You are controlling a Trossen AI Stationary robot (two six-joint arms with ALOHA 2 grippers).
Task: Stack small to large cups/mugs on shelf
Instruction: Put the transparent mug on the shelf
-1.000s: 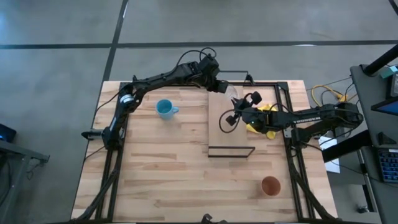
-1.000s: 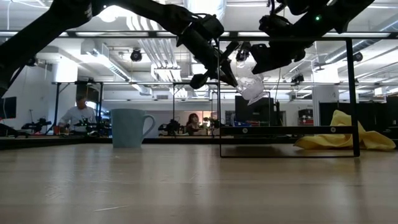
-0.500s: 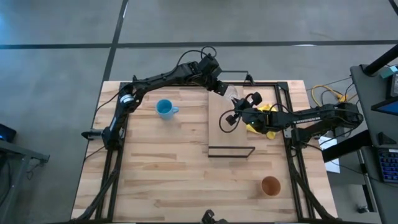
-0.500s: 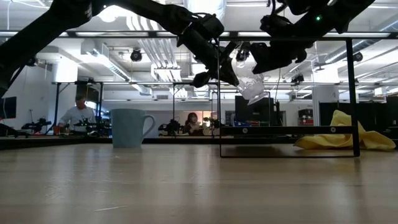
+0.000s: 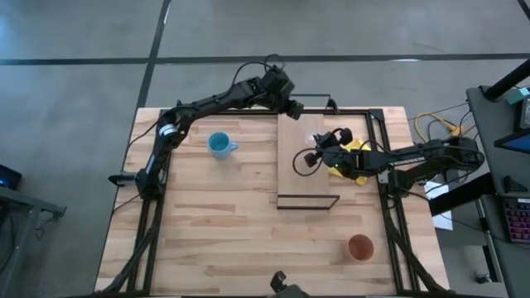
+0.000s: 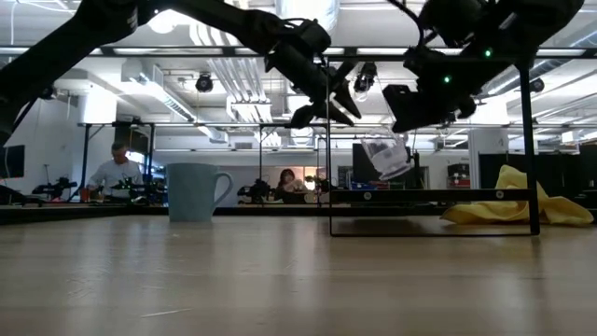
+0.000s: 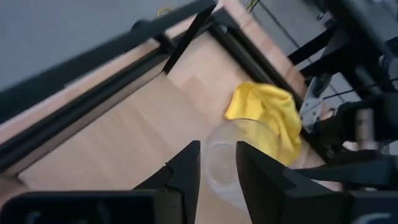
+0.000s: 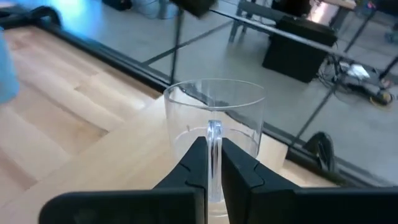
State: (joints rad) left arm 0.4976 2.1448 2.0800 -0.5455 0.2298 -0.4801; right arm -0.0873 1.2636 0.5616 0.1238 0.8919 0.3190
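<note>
The right gripper has its fingers pinched on the glass cup, held tilted above the shelf. The left gripper hangs at the shelf's 11 o'clock corner, fingers narrowly apart and empty. The blue mug stands at the shelf's 9 o'clock, the brown cup at 5 o'clock on the worktop.

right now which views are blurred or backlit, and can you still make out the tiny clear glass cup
Low view: bright ceiling lights leave both arms as dark silhouettes, yet the tiny clear glass cup shows, tilted, under the right gripper. Left wrist view: soft and smeared; the cup is a faint outline beside the yellow cloth. Right wrist view: cup rim sharp, background blurred.
</note>
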